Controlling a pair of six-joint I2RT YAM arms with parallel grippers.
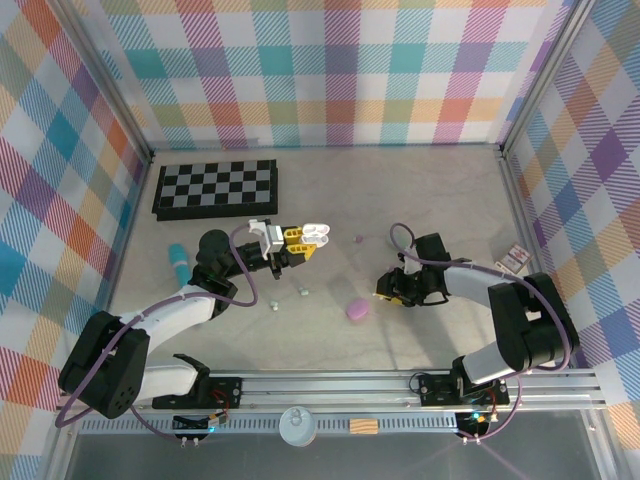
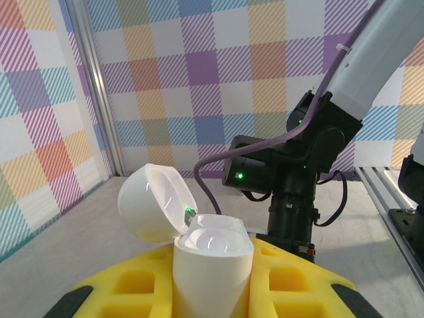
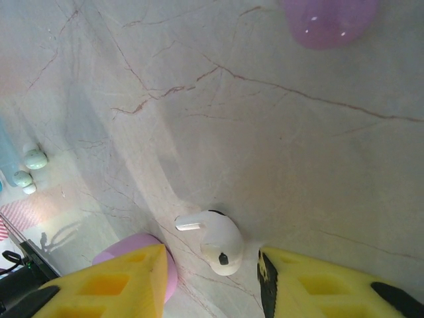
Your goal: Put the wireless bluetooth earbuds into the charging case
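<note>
My left gripper point(image 1: 297, 241) is lifted above the table and shut on a white charging case point(image 2: 212, 268). The case stands upright between the yellow fingers point(image 2: 126, 288), and its lid point(image 2: 149, 204) is swung open to the left. In the top view the case point(image 1: 314, 231) sticks out past the fingers. My right gripper point(image 1: 388, 289) is low at the table and open point(image 3: 212, 257). A white earbud point(image 3: 217, 243) lies on the table between its yellow fingers point(image 3: 311, 285), touching neither. Small pale earbuds point(image 1: 303, 292) and a tiny purple one point(image 1: 361, 240) lie loose on the table.
A lilac pebble-shaped case point(image 1: 357, 310) lies just left of my right gripper, its edge behind the left finger point(image 3: 136, 246). A glossy purple rounded thing point(image 3: 329, 20) sits at the top edge of the right wrist view. A teal cylinder point(image 1: 177, 262), chessboard point(image 1: 216, 186) and cards point(image 1: 515, 260) lie further out.
</note>
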